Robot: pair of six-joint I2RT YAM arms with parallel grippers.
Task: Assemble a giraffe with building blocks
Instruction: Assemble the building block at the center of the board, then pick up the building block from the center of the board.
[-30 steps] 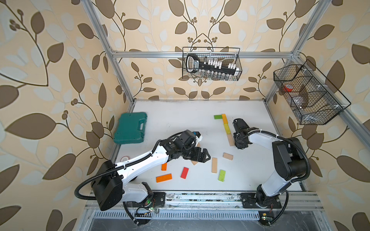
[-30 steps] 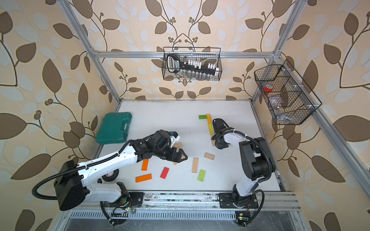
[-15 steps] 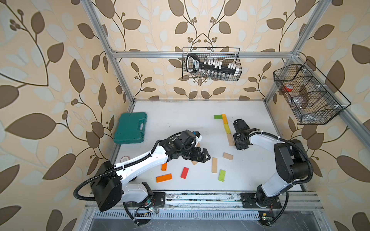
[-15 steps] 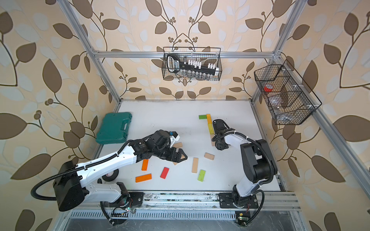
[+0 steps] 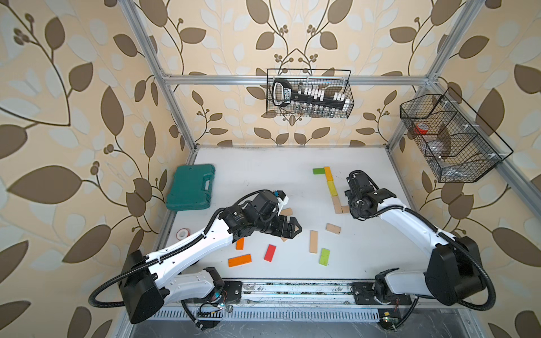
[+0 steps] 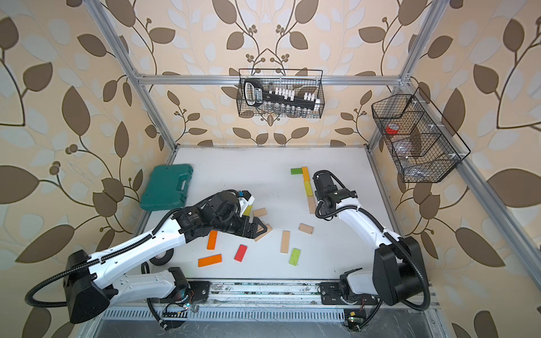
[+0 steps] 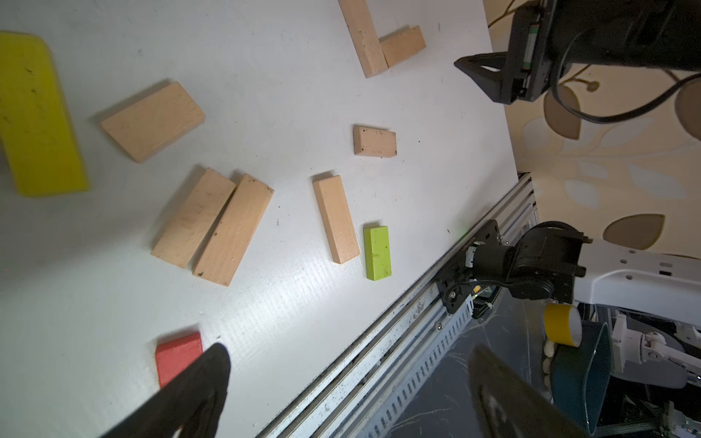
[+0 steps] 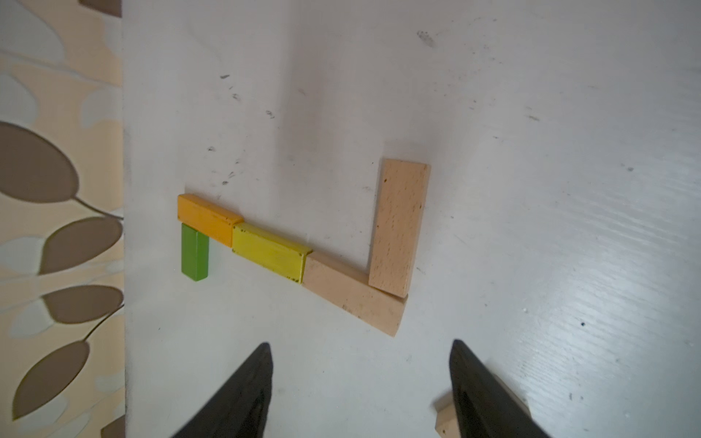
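Note:
Building blocks lie in a line on the white table: green (image 5: 318, 171), orange (image 5: 328, 173), yellow (image 5: 332, 188) and a long beige one (image 5: 337, 204), with another long beige block (image 5: 345, 209) set square against its end. My right gripper (image 8: 360, 346) hovers just off that corner, open and empty; its wrist (image 5: 363, 199) hides the fingers in both top views. My left gripper (image 5: 288, 228) stands wide open over two beige blocks lying side by side (image 7: 212, 225), holding nothing. Loose blocks lie near the front: beige (image 5: 313, 241), lime (image 5: 324, 257), red (image 5: 270, 252), orange (image 5: 240, 260).
A green plastic case (image 5: 191, 187) lies at the table's left edge, with a tape roll (image 5: 183, 233) in front of it. Wire baskets hang on the back wall (image 5: 308, 96) and the right wall (image 5: 450, 140). A metal rail (image 5: 292, 289) runs along the front edge.
My right gripper has gone from shut to open, leaving the long beige block against the end of the line. My left arm has moved up and back a little.

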